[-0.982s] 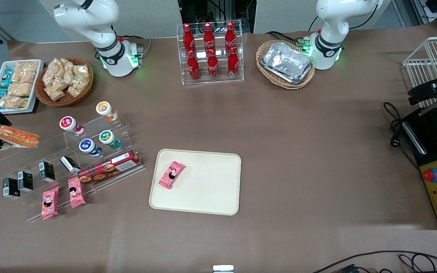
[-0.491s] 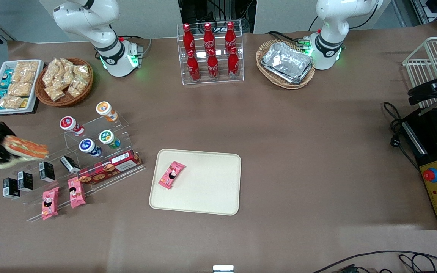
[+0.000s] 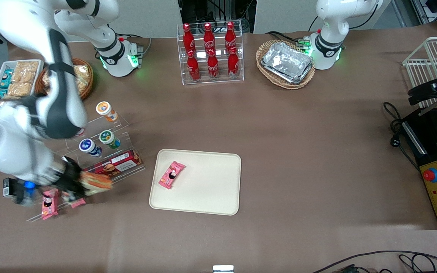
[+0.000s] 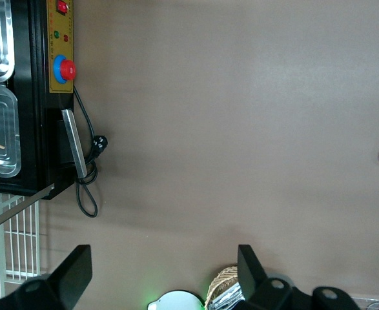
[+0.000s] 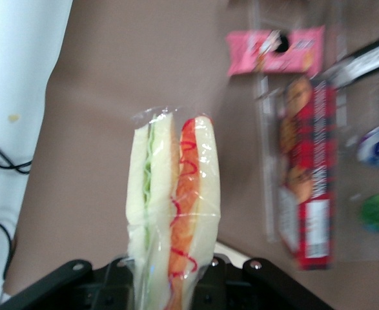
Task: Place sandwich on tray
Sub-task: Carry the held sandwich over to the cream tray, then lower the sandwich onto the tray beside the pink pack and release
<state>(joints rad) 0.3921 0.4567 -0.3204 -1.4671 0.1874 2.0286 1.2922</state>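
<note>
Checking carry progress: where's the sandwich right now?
Front view: the sandwich is clamped in the tool, above the acrylic snack shelf, toward the working arm's end from the tray.

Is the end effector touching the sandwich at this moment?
Touching. The right wrist view shows the sandwich wedged between the end effector fingers, its wrapped lower end pinched on both sides.

even, bright overhead light with soft shadows on the surface (image 3: 298, 132); the tool (image 3: 75, 184) and sandwich (image 5: 173, 213) are motion-blurred; foil trays (image 3: 287, 61) glare.
</note>
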